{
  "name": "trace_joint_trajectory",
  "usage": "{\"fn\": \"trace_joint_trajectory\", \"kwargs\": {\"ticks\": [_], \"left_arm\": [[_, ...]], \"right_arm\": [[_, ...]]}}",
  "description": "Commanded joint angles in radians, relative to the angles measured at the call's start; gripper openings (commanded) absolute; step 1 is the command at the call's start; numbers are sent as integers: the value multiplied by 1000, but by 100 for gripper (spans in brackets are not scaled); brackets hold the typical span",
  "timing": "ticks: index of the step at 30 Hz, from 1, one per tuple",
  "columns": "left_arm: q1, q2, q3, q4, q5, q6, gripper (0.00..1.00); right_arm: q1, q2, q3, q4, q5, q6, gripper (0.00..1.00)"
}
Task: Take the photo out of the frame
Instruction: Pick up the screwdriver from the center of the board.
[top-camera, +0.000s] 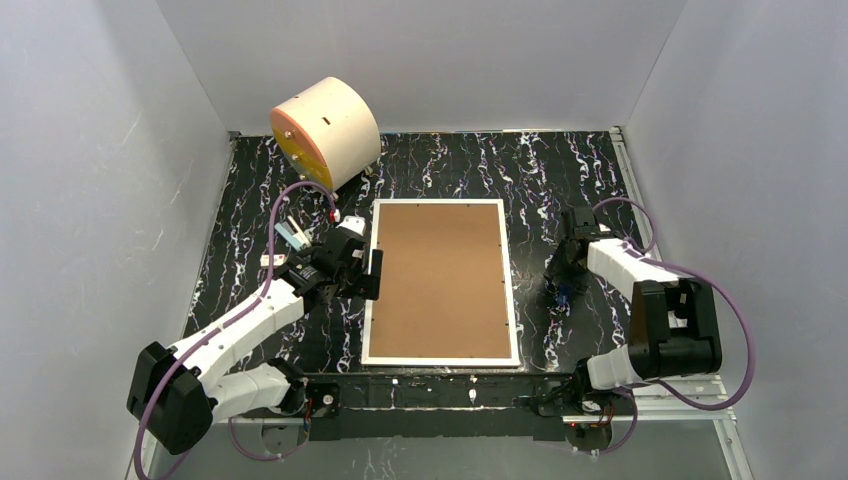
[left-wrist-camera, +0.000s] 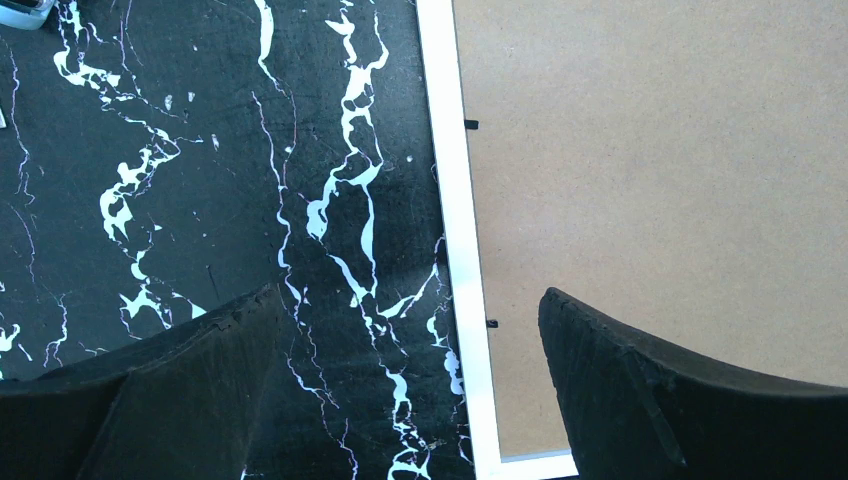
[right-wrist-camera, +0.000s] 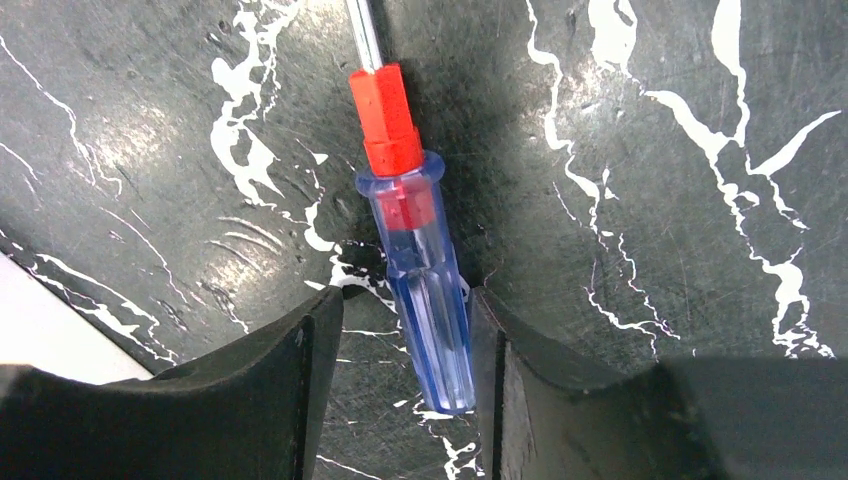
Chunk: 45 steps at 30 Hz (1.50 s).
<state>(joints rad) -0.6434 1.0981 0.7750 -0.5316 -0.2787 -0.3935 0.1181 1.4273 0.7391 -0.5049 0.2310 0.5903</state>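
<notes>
The white frame (top-camera: 440, 280) lay face down on a black marbled table (top-camera: 560, 170), brown back panel up, the photo hidden beneath it. The left gripper (left-wrist-camera: 410, 300) hung with fingers spread wide astride the frame's left edge. The right gripper (right-wrist-camera: 405, 300) bracketed a blue-handled screwdriver (right-wrist-camera: 425, 270), fingers not clamped, a gap showing on one side.

Frame (top-camera: 441, 283) front face hidden, lying face-down; screwdriver (right-wrist-camera: 420, 250) shaft cut off at top edge.
</notes>
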Motion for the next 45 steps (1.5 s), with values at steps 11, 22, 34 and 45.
{"fn": "trace_joint_trajectory", "kwargs": {"ticks": [11,22,34,45], "left_arm": [[5,-19,-6,-16,-37,1,98],[5,-27,-10,-15,-31,0,98],[7,-43,-14,9,20,-4,99],[21,7,98,156,342,-35,98]], "right_arm": [[66,102,18,14,54,15,48],[69,-23,5,41,-41,-30,11],[70,-318,-29,178,-607,-122,1],[201,-420,-17,218,-975,-239,1]]}}
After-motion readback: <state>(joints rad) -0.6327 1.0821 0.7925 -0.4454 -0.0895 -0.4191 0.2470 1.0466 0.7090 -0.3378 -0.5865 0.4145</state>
